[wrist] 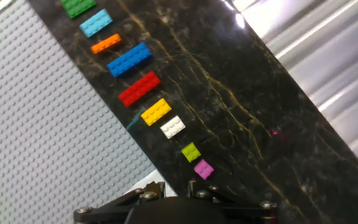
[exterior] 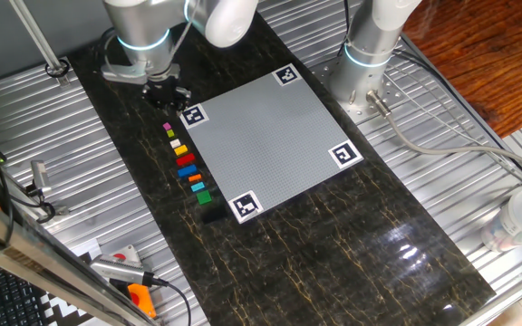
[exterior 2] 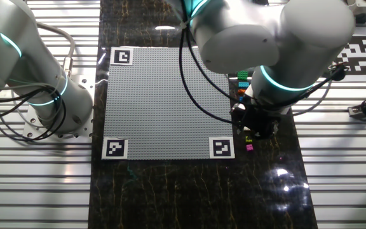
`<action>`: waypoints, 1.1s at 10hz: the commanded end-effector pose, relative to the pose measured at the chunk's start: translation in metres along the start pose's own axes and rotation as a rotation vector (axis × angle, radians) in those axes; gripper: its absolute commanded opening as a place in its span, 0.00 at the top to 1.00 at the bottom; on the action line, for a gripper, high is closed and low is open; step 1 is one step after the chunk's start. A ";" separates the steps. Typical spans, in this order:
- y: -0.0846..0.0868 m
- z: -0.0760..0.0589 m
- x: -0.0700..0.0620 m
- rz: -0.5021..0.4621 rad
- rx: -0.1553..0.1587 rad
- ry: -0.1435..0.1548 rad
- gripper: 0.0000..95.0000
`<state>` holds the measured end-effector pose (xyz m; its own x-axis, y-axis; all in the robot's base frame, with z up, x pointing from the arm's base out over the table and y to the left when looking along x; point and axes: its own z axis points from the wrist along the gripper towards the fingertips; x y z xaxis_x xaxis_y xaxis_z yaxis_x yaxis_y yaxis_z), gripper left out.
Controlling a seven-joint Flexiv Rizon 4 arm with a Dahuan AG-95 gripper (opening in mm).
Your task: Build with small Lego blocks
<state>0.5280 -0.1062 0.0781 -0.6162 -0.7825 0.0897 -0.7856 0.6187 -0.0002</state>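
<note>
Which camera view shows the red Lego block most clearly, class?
The hand view: the red Lego block lies large and unobstructed between the blue and yellow blocks. One fixed view shows it as a tiny red speck in the row. In the other fixed view, the arm hides most of the row.

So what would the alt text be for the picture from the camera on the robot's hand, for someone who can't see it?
A row of small Lego blocks lies on a dark marbled table beside a large grey studded plate: green, light blue, orange, blue, red, yellow, white, olive, then pink nearest the camera. The gripper's dark body fills the bottom edge; its fingers are visible there too.
</note>
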 end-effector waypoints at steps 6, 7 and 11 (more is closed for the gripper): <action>0.001 0.000 0.000 0.149 0.001 0.009 0.80; 0.001 -0.001 0.000 0.188 0.001 0.005 0.80; 0.000 -0.002 0.003 0.157 0.000 0.004 0.80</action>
<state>0.5265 -0.1086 0.0802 -0.7452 -0.6611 0.0872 -0.6646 0.7471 -0.0162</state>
